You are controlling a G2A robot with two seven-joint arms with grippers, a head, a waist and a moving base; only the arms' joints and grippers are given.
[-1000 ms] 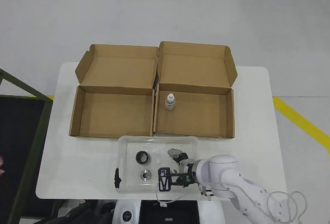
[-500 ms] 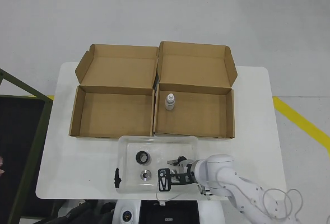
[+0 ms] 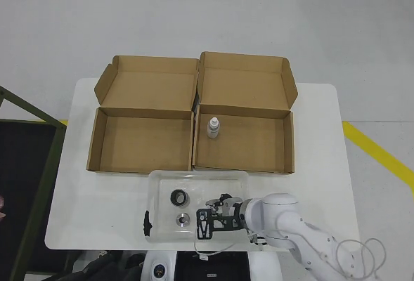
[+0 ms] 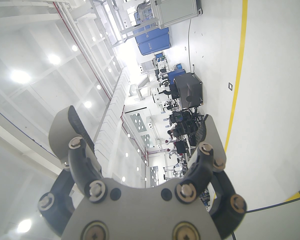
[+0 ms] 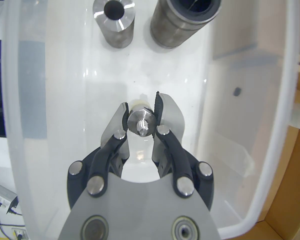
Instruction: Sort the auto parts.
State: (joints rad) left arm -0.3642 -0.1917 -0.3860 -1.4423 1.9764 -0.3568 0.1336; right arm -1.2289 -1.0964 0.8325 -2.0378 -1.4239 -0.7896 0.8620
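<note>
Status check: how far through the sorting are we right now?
Done: one small white part stands in the right cardboard box. In hand: the right end effector is shut on a small studded metal part inside the clear bin. Left: a silver sleeve and a dark bushing stand in the bin, unsorted.

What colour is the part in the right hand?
Silver metal; the part shows best in the right wrist view.
</note>
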